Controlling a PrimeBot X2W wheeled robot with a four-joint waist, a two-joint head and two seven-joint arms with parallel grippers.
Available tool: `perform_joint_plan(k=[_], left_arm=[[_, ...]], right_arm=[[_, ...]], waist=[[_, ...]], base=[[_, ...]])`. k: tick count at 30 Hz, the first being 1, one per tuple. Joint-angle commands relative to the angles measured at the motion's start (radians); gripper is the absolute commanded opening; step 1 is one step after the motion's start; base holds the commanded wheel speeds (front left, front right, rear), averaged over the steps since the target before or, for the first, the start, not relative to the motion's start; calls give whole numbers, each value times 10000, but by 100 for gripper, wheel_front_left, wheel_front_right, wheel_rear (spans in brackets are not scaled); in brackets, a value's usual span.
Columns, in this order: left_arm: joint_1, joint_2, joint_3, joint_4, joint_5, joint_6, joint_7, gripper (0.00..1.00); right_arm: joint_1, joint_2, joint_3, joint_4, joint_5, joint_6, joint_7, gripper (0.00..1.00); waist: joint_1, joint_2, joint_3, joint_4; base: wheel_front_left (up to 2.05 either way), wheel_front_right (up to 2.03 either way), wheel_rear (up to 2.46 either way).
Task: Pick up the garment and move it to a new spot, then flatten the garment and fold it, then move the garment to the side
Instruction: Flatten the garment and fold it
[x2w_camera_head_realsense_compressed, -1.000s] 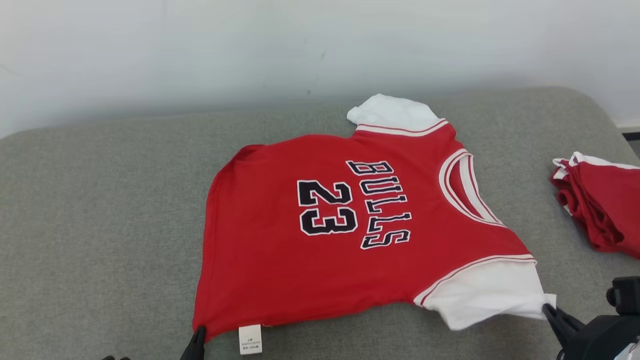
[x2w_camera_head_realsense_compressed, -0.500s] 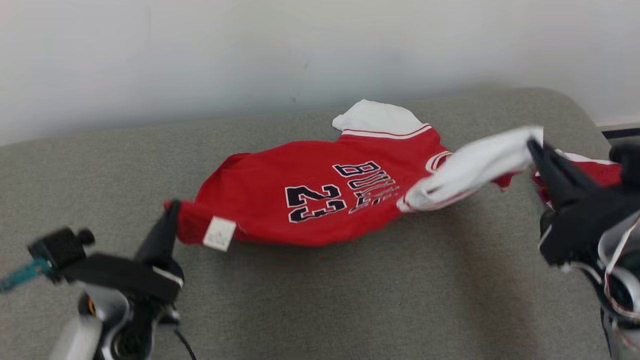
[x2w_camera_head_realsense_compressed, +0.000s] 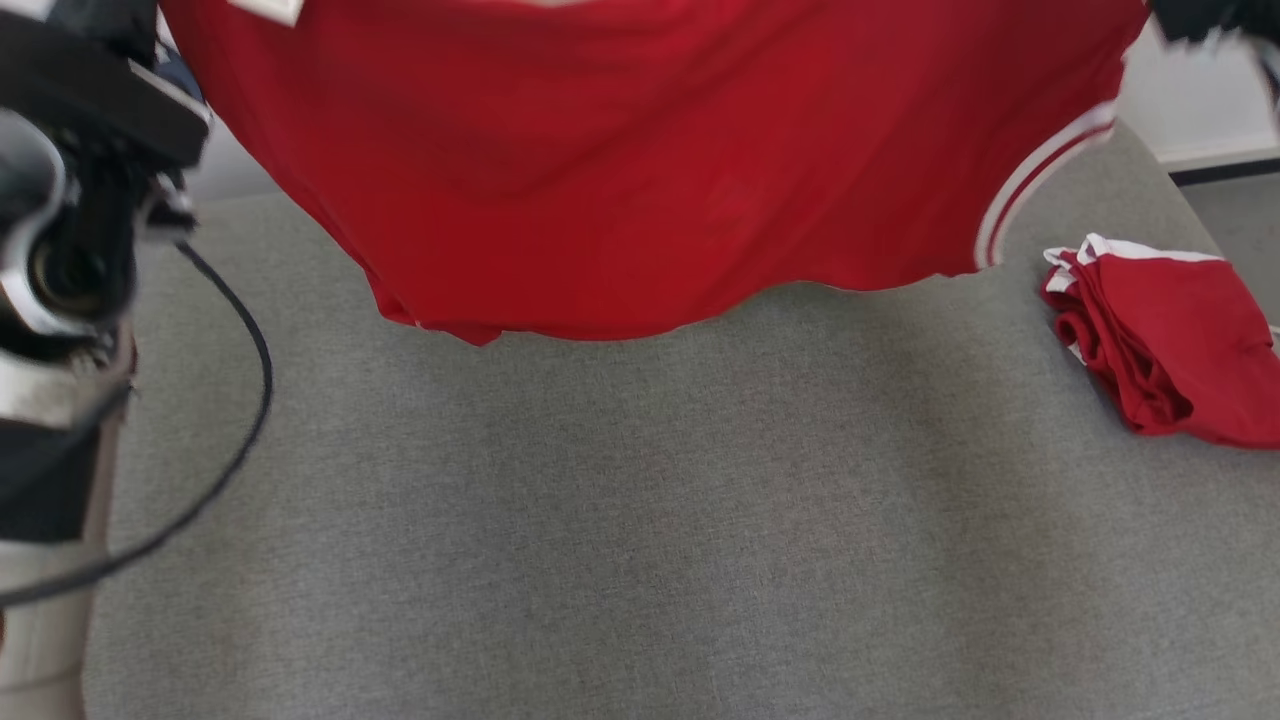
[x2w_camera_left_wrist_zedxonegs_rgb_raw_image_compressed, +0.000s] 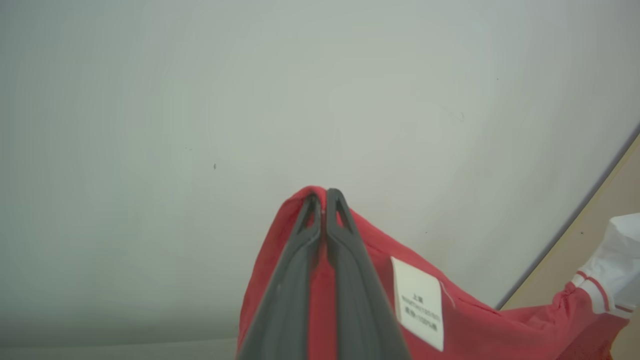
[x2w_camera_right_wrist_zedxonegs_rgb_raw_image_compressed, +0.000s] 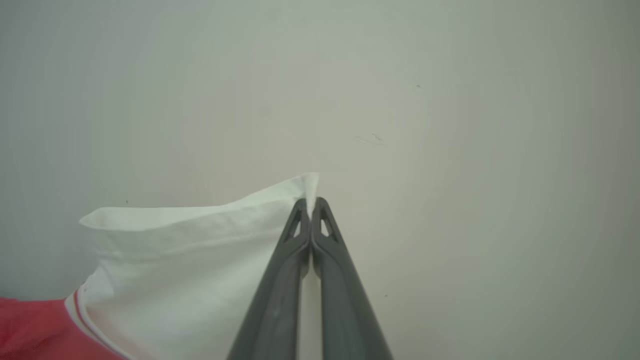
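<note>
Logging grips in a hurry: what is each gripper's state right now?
Left gripper: closed on the hem corner of the red basketball jersey, beside its white care label.
Right gripper: closed on the jersey's white sleeve.

White label sewn to the red garment bears small dark print; possibly Chinese characters, illegible.

Left edge of the head view: left arm — black bracket, silver ring, pale forearm, dark band, thin black looping cable. Left gripper and right gripper: long dark-grey tapered fingers, slotted near the tips.
</note>
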Motion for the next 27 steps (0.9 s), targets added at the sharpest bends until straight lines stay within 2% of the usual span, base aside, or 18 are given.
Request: perform_joint_plan(k=[1,9,11,17,22,24,27], left_arm=[[-398,96,-43,142,137,-41,-17,0],[-2740,229,188,1129,719,75,-745,0],[-3222,60,438,1305,482,129,-964,0],[-3878,-21,321,1816,474,-138,-970,0],[-4221,-107,296,2006,486,-117,-1059,0],[-4383,-125,275,2106,582,-47,-1131,0],[-4585,-34,268,2268,989,103,-1738,0]], right_arm=[[-418,-93,42,324,-52,-23,-166,0],[-2941,139,-438,2184,-429,-23,-1345,0],[-3425,228,-641,2474,-451,-23,-1591,0],[-4214,348,-618,3105,-476,-23,-1698,0],[-4713,395,-710,3531,-333,-23,-1794,0],[-4930,529,-1008,3742,-344,-23,-1984,0],[-5495,906,-2041,4104,-675,-25,-2848,0]], waist=[[-3,-2,251,-140],[-3,-2,920,-94],[-3,-2,1117,-67],[-3,-2,1824,47],[-3,-2,2659,100],[-3,-2,3139,112],[-3,-2,3688,124]], base=[[0,0,0],[0,0,0],[0,0,0],[0,0,0],[0,0,0],[0,0,0],[0,0,0]])
